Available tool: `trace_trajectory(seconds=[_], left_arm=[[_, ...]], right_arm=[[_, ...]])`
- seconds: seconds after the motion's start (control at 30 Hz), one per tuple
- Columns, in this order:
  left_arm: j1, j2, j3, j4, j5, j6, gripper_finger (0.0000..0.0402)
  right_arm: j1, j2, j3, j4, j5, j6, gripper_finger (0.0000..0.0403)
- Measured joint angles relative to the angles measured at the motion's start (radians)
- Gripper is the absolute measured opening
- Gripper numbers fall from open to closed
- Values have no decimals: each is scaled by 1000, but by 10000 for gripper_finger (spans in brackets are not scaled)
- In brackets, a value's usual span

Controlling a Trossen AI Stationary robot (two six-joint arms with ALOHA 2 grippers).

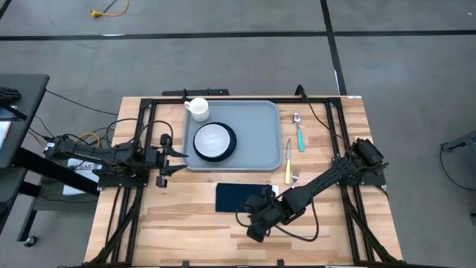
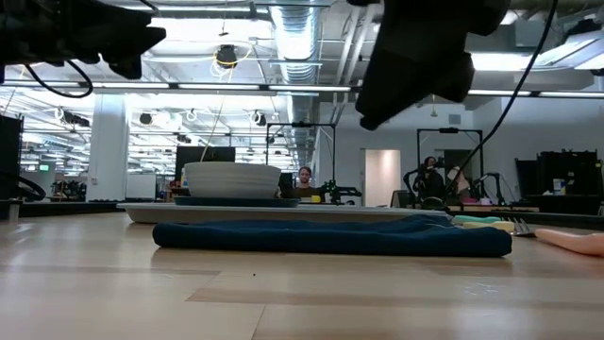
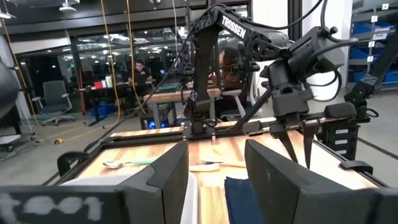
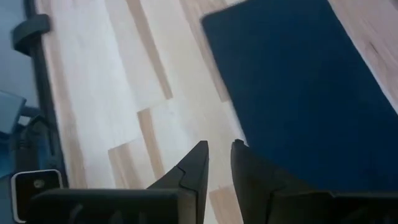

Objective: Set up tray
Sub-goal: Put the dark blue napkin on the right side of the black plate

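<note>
Tray (image 1: 245, 134) sits flat on the wooden table (image 1: 186, 216) toward twelve o'clock, carrying a white mug (image 1: 198, 109) at its ten o'clock corner and a white bowl on a dark plate (image 1: 214, 141) just below. At nine o'clock, the left end effector (image 1: 178, 161) hangs beside the tray's short rim, fingers parted and empty. A navy napkin (image 1: 239, 197) lies at six o'clock of the tray. Above the napkin's right end hovers the right end effector (image 4: 217, 158), fingers nearly together, gripping nothing. A spoon (image 1: 298, 130), knife (image 1: 288, 160) and fork (image 1: 292, 177) lie at three o'clock.
</note>
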Motion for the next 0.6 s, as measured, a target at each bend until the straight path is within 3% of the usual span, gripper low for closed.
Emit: trace_trajectory(seconds=[0.17,0.47,0.6], left_arm=[[0,0,0,5,0,2,148],[0,0,0,5,0,1,148],[0,0,0,4,0,-5,148]], right_arm=[[0,0,0,-39,0,48,90],[0,0,0,-70,3,13,181],[0,1,0,-129,4,12,198]])
